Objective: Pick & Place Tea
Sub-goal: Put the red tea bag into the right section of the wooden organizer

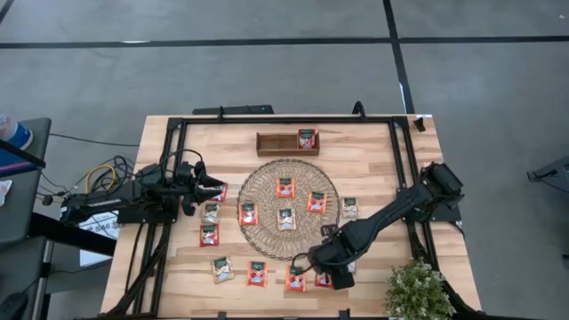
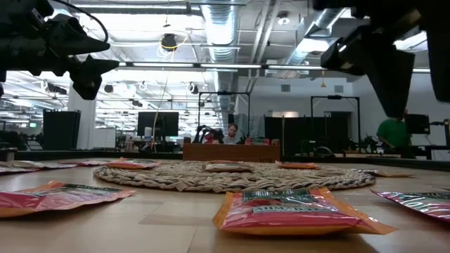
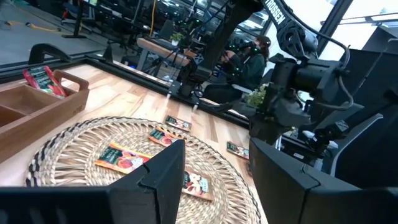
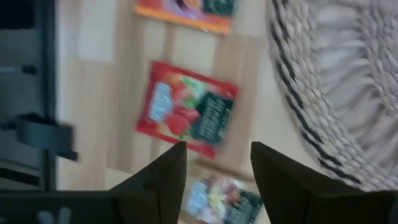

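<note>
Seen from above, small flat square tea sachets [image 1: 285, 188], mostly red-orange, lie scattered on a large round woven mat [image 1: 267, 233] and on the light wooden table [image 1: 373, 160] around it. One stands in the brown wooden compartment tray [image 1: 276, 143]. The right gripper [image 1: 325, 270] hovers above sachets by the table's near edge, fingers apart and empty. The left gripper [image 1: 216, 188] waits beside the mat, fingers apart.
</note>
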Available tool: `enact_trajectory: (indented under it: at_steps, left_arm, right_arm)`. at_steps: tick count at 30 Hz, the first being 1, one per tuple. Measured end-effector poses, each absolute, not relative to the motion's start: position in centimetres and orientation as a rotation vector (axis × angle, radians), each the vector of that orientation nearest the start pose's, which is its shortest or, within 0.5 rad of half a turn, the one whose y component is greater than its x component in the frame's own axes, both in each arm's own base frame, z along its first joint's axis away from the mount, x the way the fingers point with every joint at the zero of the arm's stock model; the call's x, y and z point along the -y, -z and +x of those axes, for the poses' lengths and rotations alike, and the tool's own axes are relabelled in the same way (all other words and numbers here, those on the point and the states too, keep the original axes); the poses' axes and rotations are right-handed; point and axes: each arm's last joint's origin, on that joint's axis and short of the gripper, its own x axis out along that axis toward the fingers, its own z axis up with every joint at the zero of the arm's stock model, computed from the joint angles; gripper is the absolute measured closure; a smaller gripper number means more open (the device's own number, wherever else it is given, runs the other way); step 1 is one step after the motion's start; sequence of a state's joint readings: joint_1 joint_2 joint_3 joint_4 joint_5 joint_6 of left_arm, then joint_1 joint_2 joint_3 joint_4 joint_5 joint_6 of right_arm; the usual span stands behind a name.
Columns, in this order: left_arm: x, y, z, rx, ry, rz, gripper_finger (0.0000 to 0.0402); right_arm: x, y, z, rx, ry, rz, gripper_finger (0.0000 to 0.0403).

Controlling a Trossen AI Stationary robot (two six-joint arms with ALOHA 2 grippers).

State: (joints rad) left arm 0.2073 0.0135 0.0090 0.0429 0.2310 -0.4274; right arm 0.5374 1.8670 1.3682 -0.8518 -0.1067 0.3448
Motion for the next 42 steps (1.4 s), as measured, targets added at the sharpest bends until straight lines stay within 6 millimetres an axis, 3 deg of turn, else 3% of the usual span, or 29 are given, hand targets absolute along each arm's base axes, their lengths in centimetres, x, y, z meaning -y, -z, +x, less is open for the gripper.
enact_trajectory:
  at_steps: [6, 15, 28, 35, 42]
  left_arm:
    - [-1.3, -17.0, 9.6, 0.033, 0.032, -0.419, 0.0231]
    - [-1.3, -17.0, 9.6, 0.031, 0.032, -0.411, 0.0231]
    - [-1.3, -16.9, 9.6, 0.024, 0.057, -0.409, 0.0231]
    - [-1.3, -16.9, 9.6, 0.024, 0.057, -0.409, 0.0231]
    - [-1.3, -16.9, 9.6, 0.023, 0.056, -0.408, 0.0231]
  right_arm:
    - [-19.8, -18.5, 31.8, -1.37, -0.269, 0.075, 0.0239]
    - [-20.4, -15.2, 32.4, -1.434, -0.213, 0.086, 0.0244]
    - [-20.4, -15.4, 31.6, -1.454, -0.103, 0.055, 0.0247]
    - [-19.4, -13.5, 30.9, -1.47, -0.062, 0.072, 0.0253]
    - [-18.6, -12.9, 31.1, -1.478, -0.055, 0.113, 0.0268]
